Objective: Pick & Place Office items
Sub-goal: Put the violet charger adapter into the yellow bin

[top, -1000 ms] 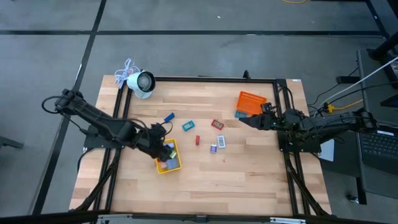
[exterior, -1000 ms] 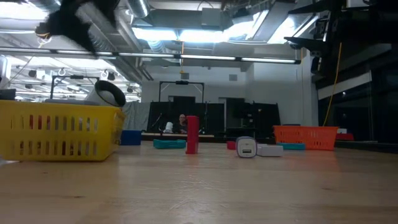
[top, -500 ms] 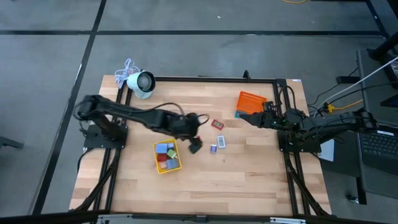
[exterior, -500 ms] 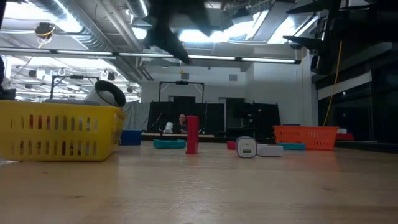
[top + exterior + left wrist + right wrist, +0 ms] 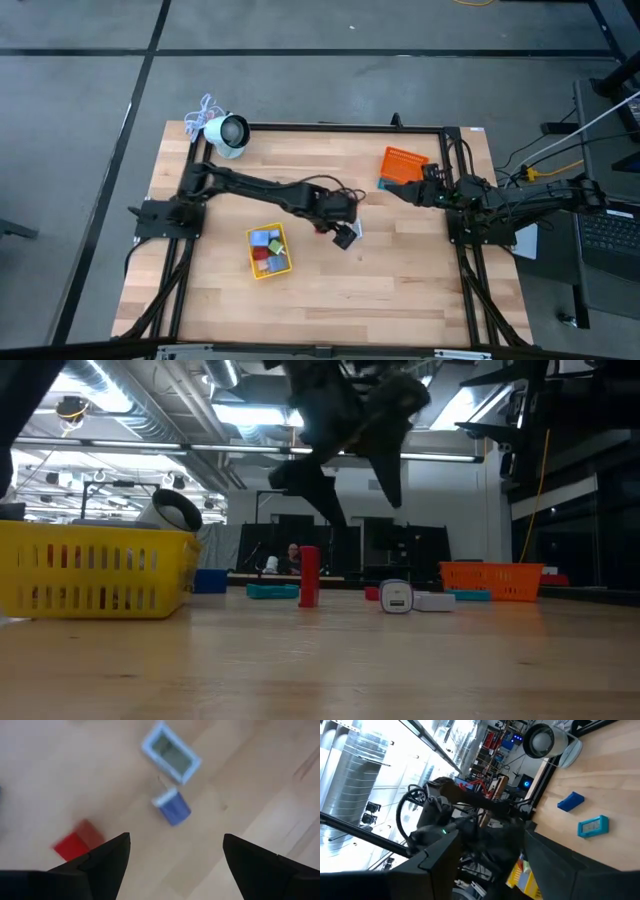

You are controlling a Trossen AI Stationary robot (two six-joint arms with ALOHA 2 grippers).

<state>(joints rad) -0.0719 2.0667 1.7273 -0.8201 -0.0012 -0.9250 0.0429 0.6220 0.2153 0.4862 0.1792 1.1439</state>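
Observation:
My left gripper (image 5: 346, 238) hangs open and empty over the middle of the table, above loose office items. In its wrist view (image 5: 175, 852) a small blue piece (image 5: 172, 808), a light blue piece (image 5: 171, 753) and a red piece (image 5: 76, 840) are on the wood between and beyond the fingers. In the low view the gripper (image 5: 350, 482) hangs above a red piece (image 5: 309, 575) standing on end. My right gripper (image 5: 392, 192) waits open near the orange tray (image 5: 405, 162). The yellow tray (image 5: 268, 251) holds several pieces.
A white round device (image 5: 229, 134) with a cord sits at the far left corner. A blue piece (image 5: 570, 801) and a light blue piece (image 5: 592, 826) lie left of centre. Bare wood stretches along the near edge, in front of both trays.
My left gripper has swung from above the yellow tray toward the table's right edge, to above the loose pieces in the middle, and shows lower in the low view. My right arm has kept still.

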